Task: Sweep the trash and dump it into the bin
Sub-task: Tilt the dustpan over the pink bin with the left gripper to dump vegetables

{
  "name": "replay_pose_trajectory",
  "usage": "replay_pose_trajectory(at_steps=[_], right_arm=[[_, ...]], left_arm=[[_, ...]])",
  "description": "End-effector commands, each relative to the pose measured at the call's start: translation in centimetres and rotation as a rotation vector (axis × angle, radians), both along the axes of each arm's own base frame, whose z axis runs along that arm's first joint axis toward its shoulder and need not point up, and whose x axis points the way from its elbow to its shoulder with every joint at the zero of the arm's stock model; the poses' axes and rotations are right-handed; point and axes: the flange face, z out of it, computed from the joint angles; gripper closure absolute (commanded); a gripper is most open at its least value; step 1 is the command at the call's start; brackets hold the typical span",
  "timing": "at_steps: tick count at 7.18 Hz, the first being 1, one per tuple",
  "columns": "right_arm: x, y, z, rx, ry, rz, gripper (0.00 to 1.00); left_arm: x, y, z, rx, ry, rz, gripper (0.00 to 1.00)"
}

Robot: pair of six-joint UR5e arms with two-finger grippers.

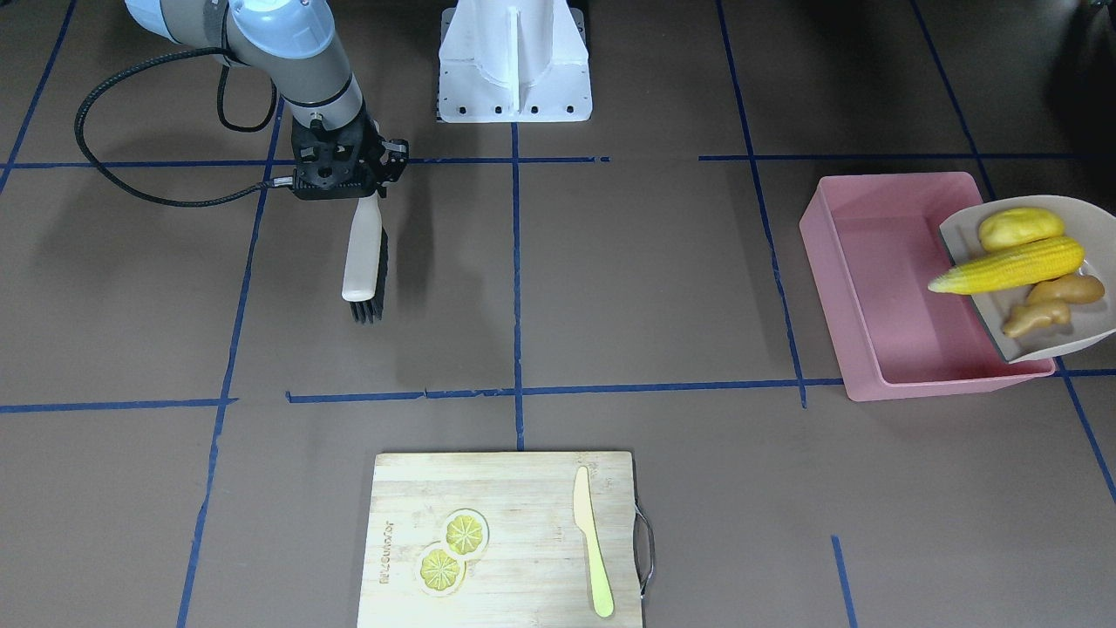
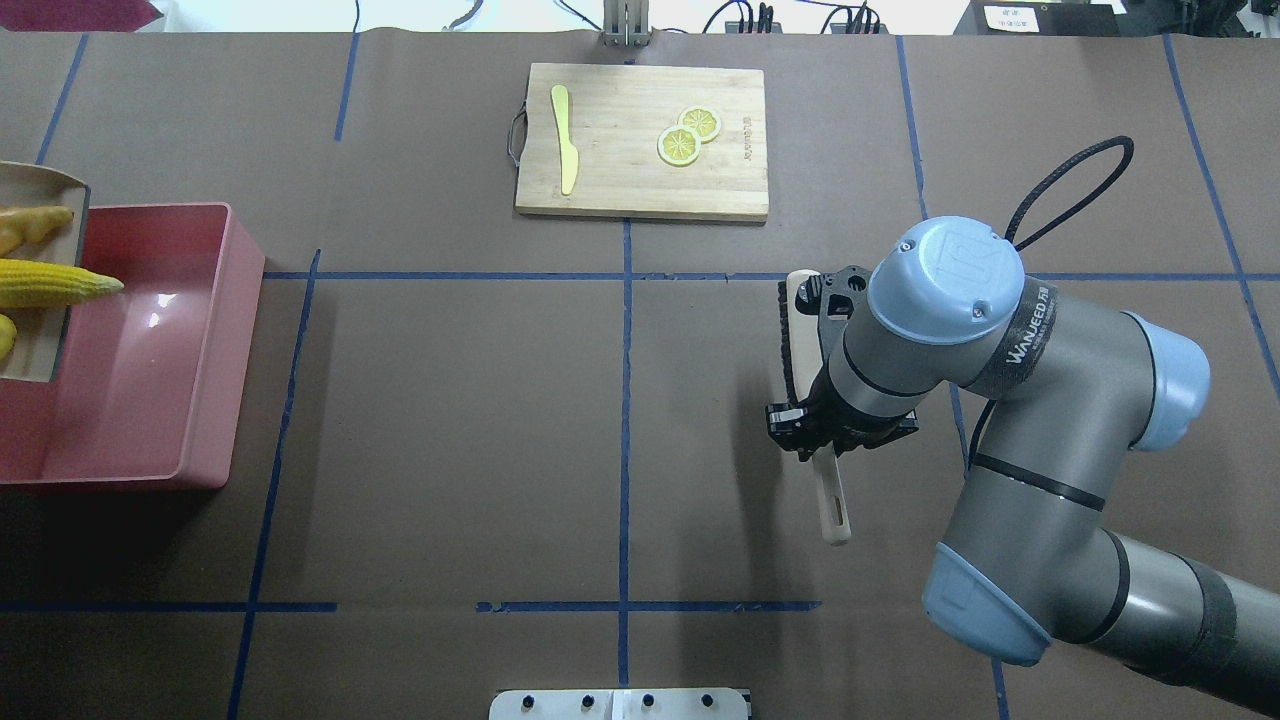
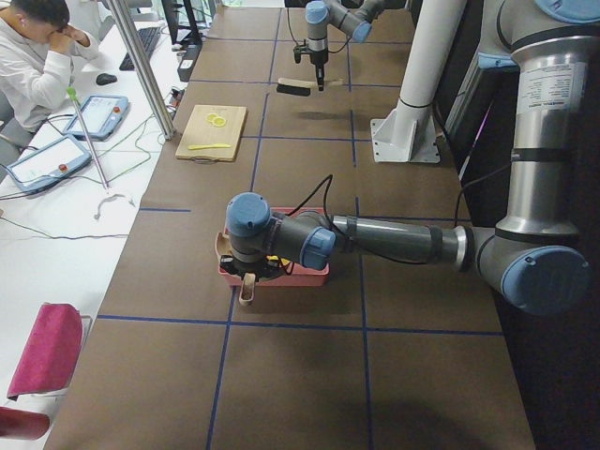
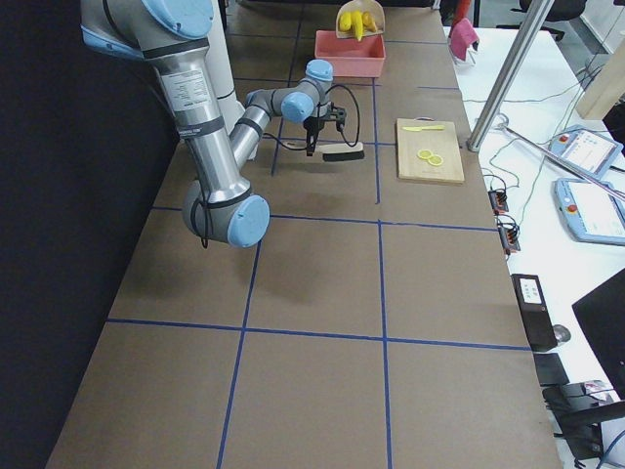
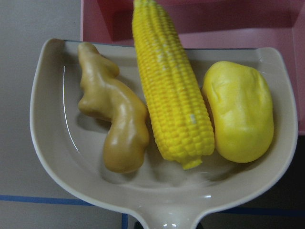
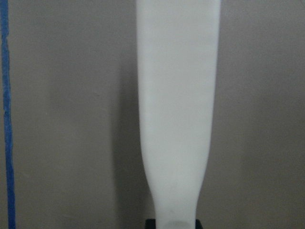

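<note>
All of the trash lies in a beige dustpan [image 5: 52, 143]: a corn cob [image 5: 171, 90], a yellow potato [image 5: 243, 112] and a tan ginger root [image 5: 116, 129]. The dustpan [image 1: 1081, 209] hangs tilted over the far end of the pink bin [image 1: 837, 296], and the corn [image 1: 1011, 266] pokes past its lip above the bin's bare floor. My left gripper [image 5: 167, 225] is shut on the dustpan's handle at the bottom of the left wrist view. My right gripper [image 1: 366, 194] is shut on the white handle of a brush [image 1: 364, 253], held just above the table with its dark bristles to one side.
A wooden cutting board [image 1: 523, 488] at the operators' edge carries two lemon slices [image 1: 453, 549] and a pale yellow knife [image 1: 593, 541]. The white robot base [image 1: 514, 61] stands mid-table. A person [image 3: 37, 56] sits at a desk beyond the table.
</note>
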Motion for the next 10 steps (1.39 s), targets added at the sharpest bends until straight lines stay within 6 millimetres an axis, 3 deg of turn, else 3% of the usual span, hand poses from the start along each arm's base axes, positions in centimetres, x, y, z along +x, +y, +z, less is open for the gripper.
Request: replay_pose_trajectory(at_steps=[1,3,4,5,7,10], right_arm=[[-0.1,0.1,0.0,0.000,0.000,-0.002,1.00],[-0.1,0.1,0.1,0.000,0.000,-0.004,1.00],[-0.1,0.1,0.1,0.000,0.000,-0.004,1.00],[-0.2,0.2,0.0,0.001,-0.002,-0.005,1.00],[-0.5,0.5,0.0,0.000,0.001,-0.011,1.00],[-0.5,0.5,0.0,0.000,0.001,-0.011,1.00]], left_arm=[[-0.1,-1.0,-0.7,-0.083,-0.013,0.001,1.00],[-0.5,-0.9,-1.0,-0.121,-0.038,-0.007,1.00],[-1.6,-0.8,-2.0,-0.155,-0.056,-0.033,1.00],[-2.1,-1.6,-4.5,-0.099,-0.137,-0.048,1.00],[-3.4,-1.6,-5.6,0.002,-0.313,-0.028,1.00],[-3.7,-1.5,-5.5,0.037,-0.355,0.004,1.00]])
